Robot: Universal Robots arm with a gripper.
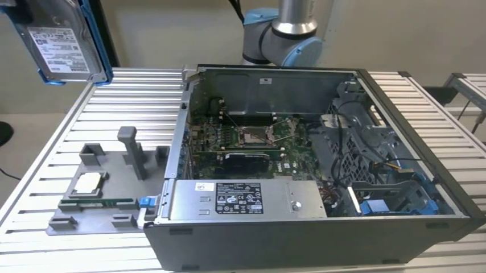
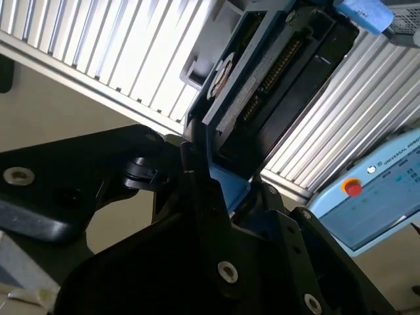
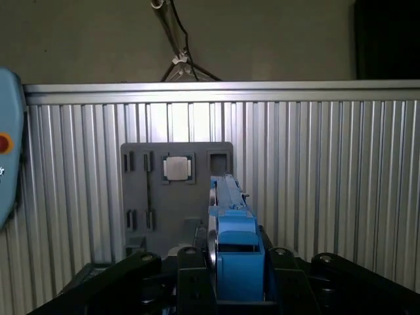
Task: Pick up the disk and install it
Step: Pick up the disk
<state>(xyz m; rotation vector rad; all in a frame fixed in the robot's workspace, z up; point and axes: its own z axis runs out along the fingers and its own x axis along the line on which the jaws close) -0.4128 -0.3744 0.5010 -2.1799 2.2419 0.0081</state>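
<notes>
I find the black gripper [image 3: 235, 268] clamped on the flat silver-grey metal disk [image 1: 67, 45] in its blue plastic frame, held high above the ribbed metal table [image 1: 114, 114].

Greys and silver throughout, with blue accents.
Flat silver-grey metal disk [image 1: 67, 48]: white label with black print, bright blue plastic bracket. Angular gripper [image 3: 235, 257]: black. Slatted aluminium table [image 1: 114, 108]: pale silver, parallel ribs. Moulded plastic fixture plate [image 1: 114, 182]: mid grey. Small square chip [image 1: 86, 183]: silver. Narrow memory strip [image 1: 97, 201]: green. Open computer case [image 1: 304, 242]: dark grey. Circuit board [image 1: 227, 136]: green. Metal box [image 1: 304, 200]: grey, black-and-white sticker. Robot arm [image 1: 292, 17]: silver, light-blue joint caps. Flat pendant [image 2: 374, 190]: light blue, red button.
</notes>
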